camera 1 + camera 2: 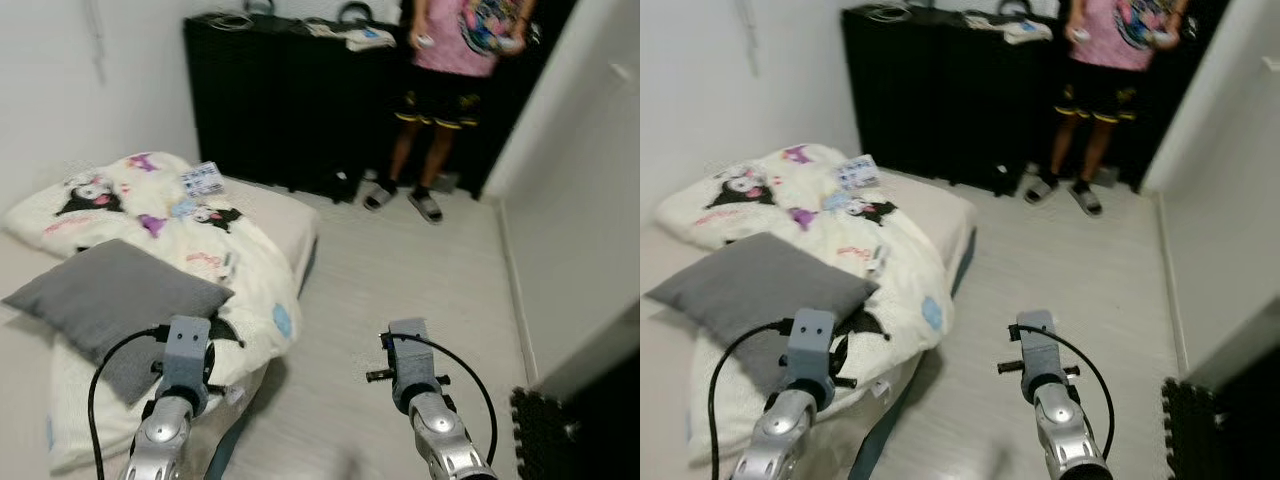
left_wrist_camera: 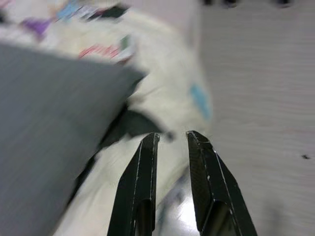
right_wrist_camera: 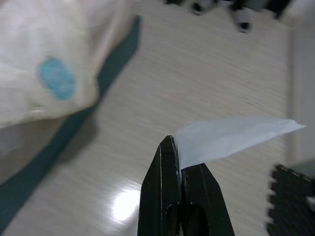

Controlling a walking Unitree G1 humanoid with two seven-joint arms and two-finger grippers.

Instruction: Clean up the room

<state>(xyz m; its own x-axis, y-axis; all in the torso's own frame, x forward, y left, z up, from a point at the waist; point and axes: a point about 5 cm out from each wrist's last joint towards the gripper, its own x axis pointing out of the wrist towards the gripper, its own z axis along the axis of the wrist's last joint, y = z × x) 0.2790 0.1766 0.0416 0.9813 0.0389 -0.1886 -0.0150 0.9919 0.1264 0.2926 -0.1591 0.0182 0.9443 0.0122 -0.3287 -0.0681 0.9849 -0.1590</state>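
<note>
My right gripper [image 3: 178, 146] is shut on a thin white sheet of paper [image 3: 231, 137], which sticks out sideways above the pale wood floor [image 3: 206, 73]. My left gripper [image 2: 172, 137] is open with nothing between its fingers. It hovers over the edge of a white cartoon-print quilt [image 2: 167, 98], beside a grey pillow [image 2: 44, 118]. In the left eye view both forearms reach forward low down, the left arm [image 1: 183, 360] over the bed's corner and the right arm [image 1: 412, 370] over the floor.
The bed [image 1: 285, 215] with quilt [image 1: 200, 250] and grey pillow [image 1: 110, 295] lies at left; a small printed packet [image 1: 203, 179] rests on it. A black cabinet [image 1: 280, 95] stands at the back, with a person [image 1: 450, 70] beside it. A black foam mat [image 1: 540, 430] lies at lower right.
</note>
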